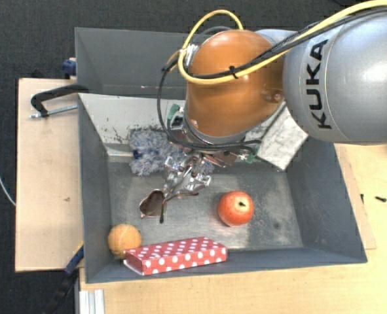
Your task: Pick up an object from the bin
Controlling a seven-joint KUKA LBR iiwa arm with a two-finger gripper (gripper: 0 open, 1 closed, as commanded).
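Note:
My gripper (pixel 190 171) hangs low in the middle of the bin, under the arm's orange cover. A pair of brown sunglasses (pixel 159 203) lies just below and left of it, one temple reaching up to the gripper's tip. A crumpled grey-blue cloth (pixel 146 150) lies right beside the gripper on its left. A red apple (pixel 235 208) sits on the bin floor to the lower right, apart from the gripper.
A small orange ball (pixel 124 238) rests in the front left corner. A red box with white dots (pixel 177 255) lies along the front wall. A white textured pad (pixel 283 142) leans at the back right, partly under the arm.

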